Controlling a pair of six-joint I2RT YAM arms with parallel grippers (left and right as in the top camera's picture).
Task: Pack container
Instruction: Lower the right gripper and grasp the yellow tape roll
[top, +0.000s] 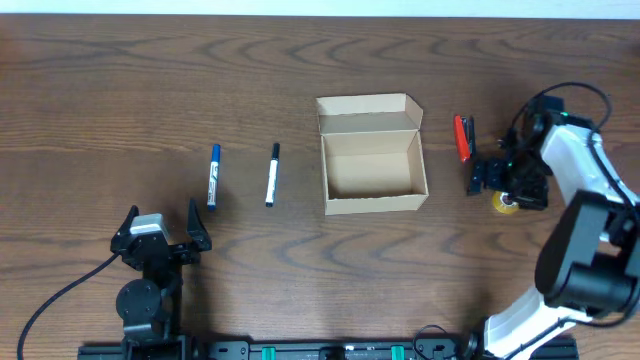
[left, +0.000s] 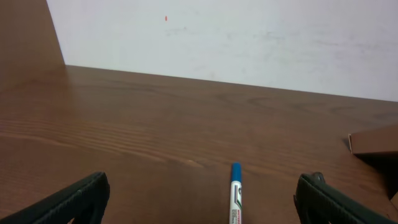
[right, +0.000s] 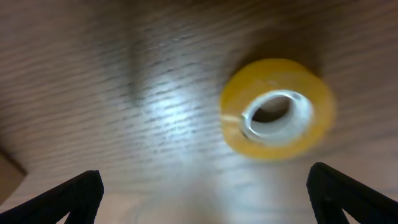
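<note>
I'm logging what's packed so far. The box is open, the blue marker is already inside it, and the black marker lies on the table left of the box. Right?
Not quite: the blue marker lies on the table too, left of the black marker, not inside the box. The overhead view shows the open box empty.

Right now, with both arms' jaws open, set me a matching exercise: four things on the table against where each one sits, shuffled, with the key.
Things:
1. blue marker
2. container
3. red object
4. tape roll

Places:
A. mid-table, flap lid open
B. on the table in front of the right gripper
C. farthest left, beside the black marker
D. just right of the container

Pairs: 1-C; 2-A; 3-D; 4-B
</note>
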